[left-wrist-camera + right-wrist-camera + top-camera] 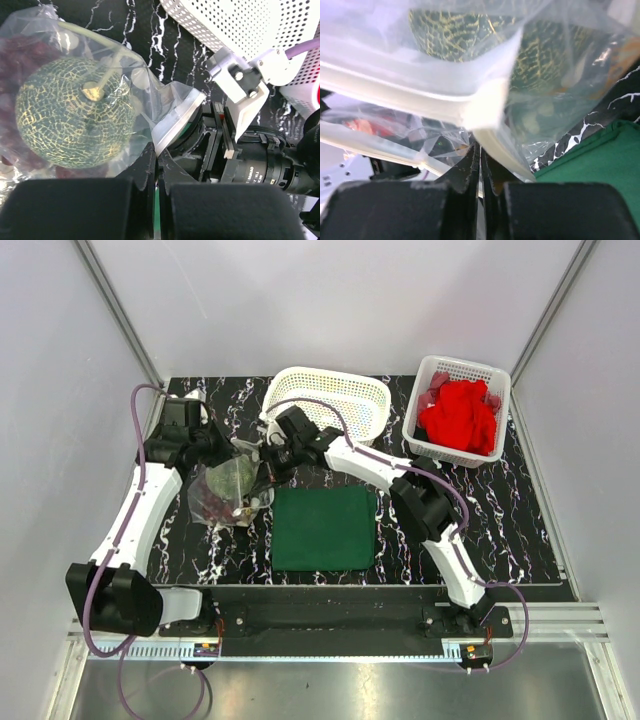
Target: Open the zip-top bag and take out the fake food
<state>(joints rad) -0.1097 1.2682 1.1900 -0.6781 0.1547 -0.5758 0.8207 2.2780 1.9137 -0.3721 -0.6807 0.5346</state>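
The clear zip-top bag hangs between both grippers at the left of the green cloth. Inside it I see a mottled green ball and dark red berry clusters; the ball also shows in the right wrist view. My left gripper is shut on the bag's white zip edge. My right gripper is shut on nothing, in the bag's mouth between the zip strips. The two grippers meet close together above the bag.
A flat dark green cloth lies in the middle of the black marbled table. An empty white lattice basket stands at the back. A second basket at the back right holds a red cloth.
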